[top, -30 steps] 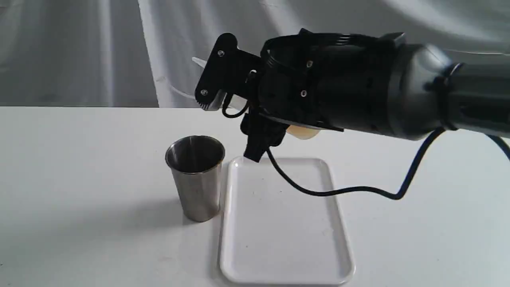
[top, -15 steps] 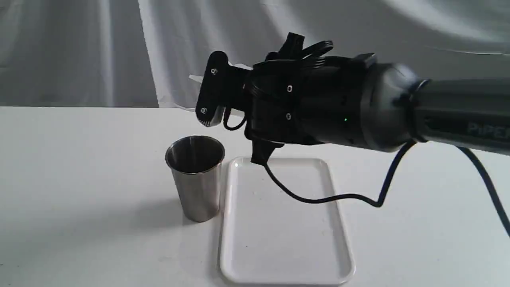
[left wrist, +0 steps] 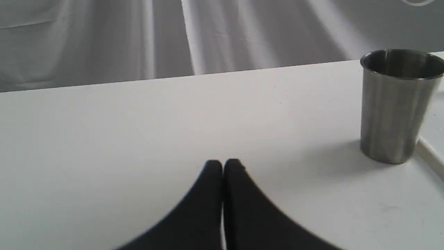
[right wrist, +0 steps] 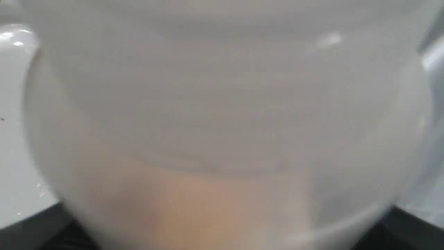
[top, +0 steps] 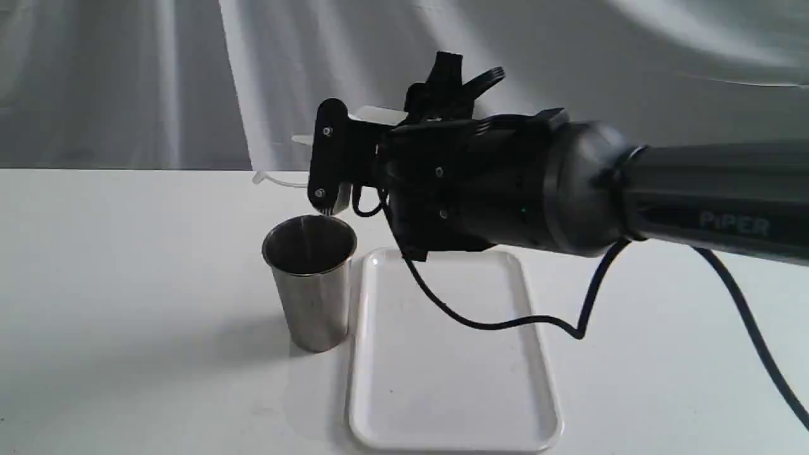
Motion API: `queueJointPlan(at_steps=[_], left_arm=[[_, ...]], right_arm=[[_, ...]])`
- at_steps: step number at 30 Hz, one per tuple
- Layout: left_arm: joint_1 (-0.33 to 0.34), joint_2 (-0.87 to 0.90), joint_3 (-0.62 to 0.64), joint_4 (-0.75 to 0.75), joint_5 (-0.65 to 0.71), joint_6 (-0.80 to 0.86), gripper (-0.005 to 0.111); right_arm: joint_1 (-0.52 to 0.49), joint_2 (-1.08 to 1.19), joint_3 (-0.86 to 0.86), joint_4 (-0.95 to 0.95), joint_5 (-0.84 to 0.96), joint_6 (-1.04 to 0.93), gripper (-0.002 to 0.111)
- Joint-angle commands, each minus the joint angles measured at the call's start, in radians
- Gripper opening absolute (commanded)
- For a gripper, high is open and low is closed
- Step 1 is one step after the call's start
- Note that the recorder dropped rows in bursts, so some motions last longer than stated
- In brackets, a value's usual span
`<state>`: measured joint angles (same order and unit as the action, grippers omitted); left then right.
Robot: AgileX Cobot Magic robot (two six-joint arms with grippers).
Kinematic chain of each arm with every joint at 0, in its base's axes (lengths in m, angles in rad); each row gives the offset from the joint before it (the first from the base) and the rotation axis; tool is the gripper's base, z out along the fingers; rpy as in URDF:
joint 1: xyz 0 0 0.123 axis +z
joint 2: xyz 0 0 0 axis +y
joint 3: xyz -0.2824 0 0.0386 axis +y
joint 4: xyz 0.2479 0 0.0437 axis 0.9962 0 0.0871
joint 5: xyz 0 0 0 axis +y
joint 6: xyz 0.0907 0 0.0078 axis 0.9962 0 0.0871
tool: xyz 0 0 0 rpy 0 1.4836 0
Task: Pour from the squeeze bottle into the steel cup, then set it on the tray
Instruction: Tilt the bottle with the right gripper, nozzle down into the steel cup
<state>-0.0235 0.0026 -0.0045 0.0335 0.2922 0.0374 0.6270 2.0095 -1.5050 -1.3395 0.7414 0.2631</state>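
Note:
My right gripper (top: 338, 161) reaches in from the right and is shut on the squeeze bottle (top: 378, 115), which lies tipped on its side above and behind the steel cup (top: 310, 284). The arm hides most of the bottle; its nozzle (top: 300, 139) points left and its cap strap (top: 273, 182) hangs just past the cup's rim. In the right wrist view the translucent bottle (right wrist: 222, 104) fills the picture, with amber liquid (right wrist: 208, 205) pooled low. The white tray (top: 452, 366) lies right of the cup. My left gripper (left wrist: 222, 166) is shut on nothing, low over the table, apart from the cup (left wrist: 395, 107).
A black cable (top: 505, 322) droops from the right arm over the tray's far half. The tray's edge (left wrist: 430, 152) touches close by the cup's base. Grey cloth (top: 126, 82) hangs behind the white table (top: 126, 316).
The right wrist has rolled and sunk to the left, tipping the bottle further. The nozzle and strap have dropped toward the cup's rim. The cup and tray have stayed put.

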Motion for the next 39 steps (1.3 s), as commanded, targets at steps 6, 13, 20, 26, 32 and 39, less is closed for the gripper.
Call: queueJointPlan(at_steps=[6,13,20,26,32,39], left_arm=[[0.002,-0.003,0.004,-0.001,-0.008,-0.002,0.000],[0.002,-0.003,0.004,-0.001,-0.008,-0.002,0.000],[0.002,-0.003,0.004,-0.001,-0.008,-0.005,0.000],[0.002,-0.003,0.004,-0.001,-0.008,-0.005,0.000],[0.002,-0.003,0.004,-0.001,-0.008,-0.002,0.000],[0.002,-0.003,0.004,-0.001,-0.008,-0.005,0.000]], right_arm=[[0.000,0.028,-0.008,-0.097,0.047,0.009,0.027],[0.000,0.034,-0.008,-0.108,0.062,0.037,0.027],[0.000,0.034,-0.008,-0.108,0.108,0.037,0.027],[0.000,0.034,-0.008,-0.108,0.120,0.037,0.027],[0.000,0.034,-0.008,-0.108,0.167,0.037,0.027],[0.002,0.034,-0.008,-0.127,0.161,0.029,0.027]])
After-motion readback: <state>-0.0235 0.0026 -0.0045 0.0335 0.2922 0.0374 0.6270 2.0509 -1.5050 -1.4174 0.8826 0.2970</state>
